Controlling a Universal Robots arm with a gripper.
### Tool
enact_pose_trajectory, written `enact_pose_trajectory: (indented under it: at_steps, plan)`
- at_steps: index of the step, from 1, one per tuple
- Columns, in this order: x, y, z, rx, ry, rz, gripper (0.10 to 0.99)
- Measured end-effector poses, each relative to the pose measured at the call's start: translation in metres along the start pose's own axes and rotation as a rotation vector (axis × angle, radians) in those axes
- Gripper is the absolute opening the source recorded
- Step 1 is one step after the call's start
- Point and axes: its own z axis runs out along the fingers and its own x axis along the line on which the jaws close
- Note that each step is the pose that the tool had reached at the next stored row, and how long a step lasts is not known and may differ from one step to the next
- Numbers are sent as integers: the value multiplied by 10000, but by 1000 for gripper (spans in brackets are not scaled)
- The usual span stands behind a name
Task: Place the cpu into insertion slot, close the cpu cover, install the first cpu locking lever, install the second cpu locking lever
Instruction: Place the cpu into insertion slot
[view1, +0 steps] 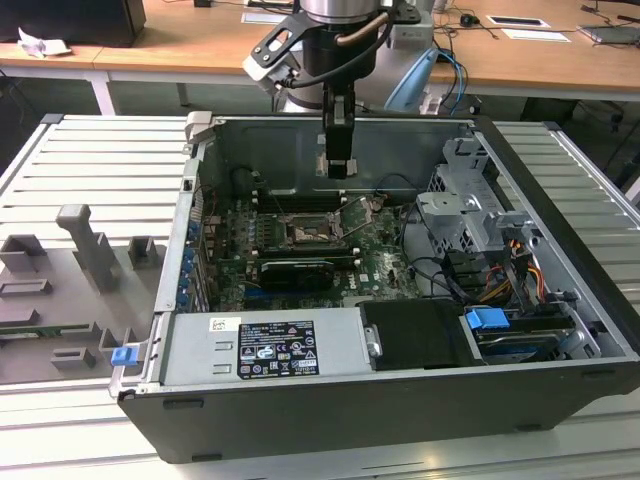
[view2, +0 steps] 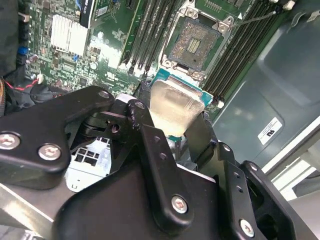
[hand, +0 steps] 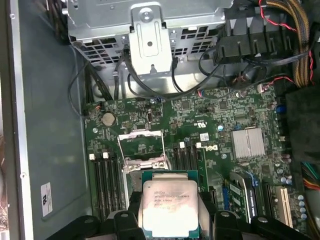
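Claw (view1: 340, 165), clamped on two opposite edges of the cpu (hand: 170, 207), hangs above the motherboard (hand: 210, 115) inside the open computer case (view1: 400, 415). Cpu: apart from the insertion slot (view2: 194, 45), near it, not seated. First wrist view: cpu's printed silver top. Second wrist view: slot's bare contact field, memory slots (view2: 150, 30) beside it. Exterior view: case lying on a slatted surface (view1: 90, 160), grey fixture blocks (view1: 85, 245) at the exterior view's left.
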Motion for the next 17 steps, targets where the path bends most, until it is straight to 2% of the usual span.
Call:
enact_pose_trajectory:
  at_steps: [12,17]
  plan:
    - [0,-2,23,-21,-102,1169,529]
    - [-1,-3,37,-35,-167,1914,529]
